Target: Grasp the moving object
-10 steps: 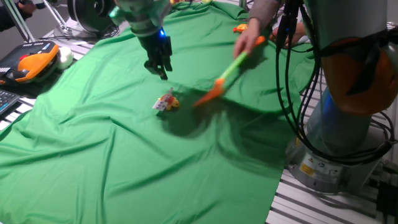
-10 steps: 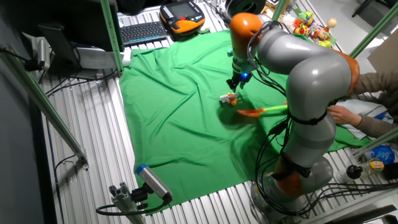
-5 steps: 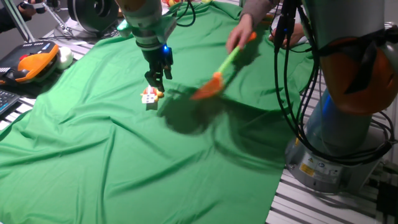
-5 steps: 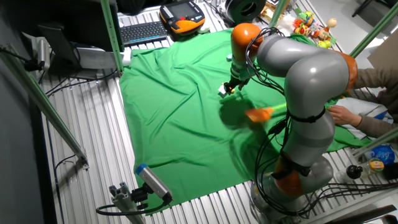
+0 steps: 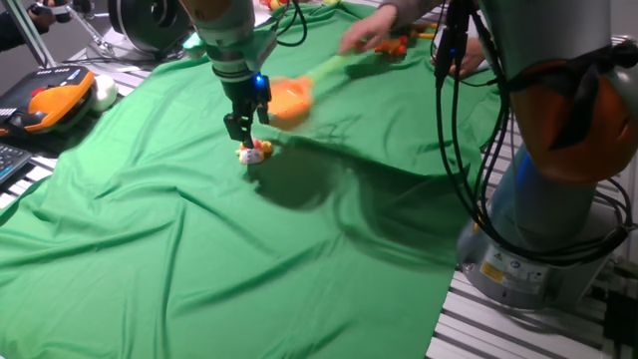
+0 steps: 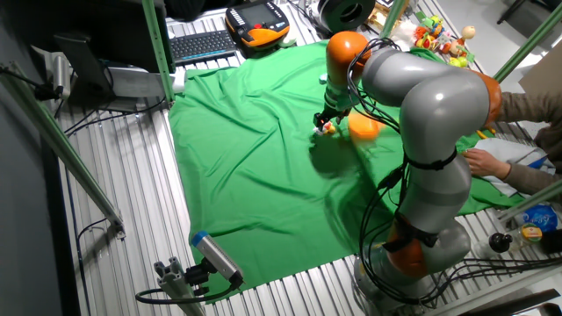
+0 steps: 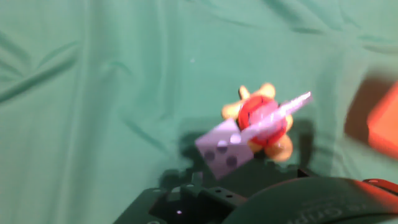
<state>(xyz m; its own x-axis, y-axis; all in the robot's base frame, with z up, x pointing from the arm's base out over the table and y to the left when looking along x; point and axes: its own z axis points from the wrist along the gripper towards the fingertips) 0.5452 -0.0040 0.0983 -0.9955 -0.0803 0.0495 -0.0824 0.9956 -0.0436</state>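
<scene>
My gripper hangs just above the moving object on the green cloth, my fingers are mostly open, and the orange scoop nearby may knock it away.

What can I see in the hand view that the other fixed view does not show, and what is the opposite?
Only the hand view shows the toy's details: a red middle, orange bits and a whitish piece with dark dots. Only the other fixed view shows the gripper poised just above the toy, the keyboard and the grey arm. Both show the green cloth and part of the orange scoop.
</scene>
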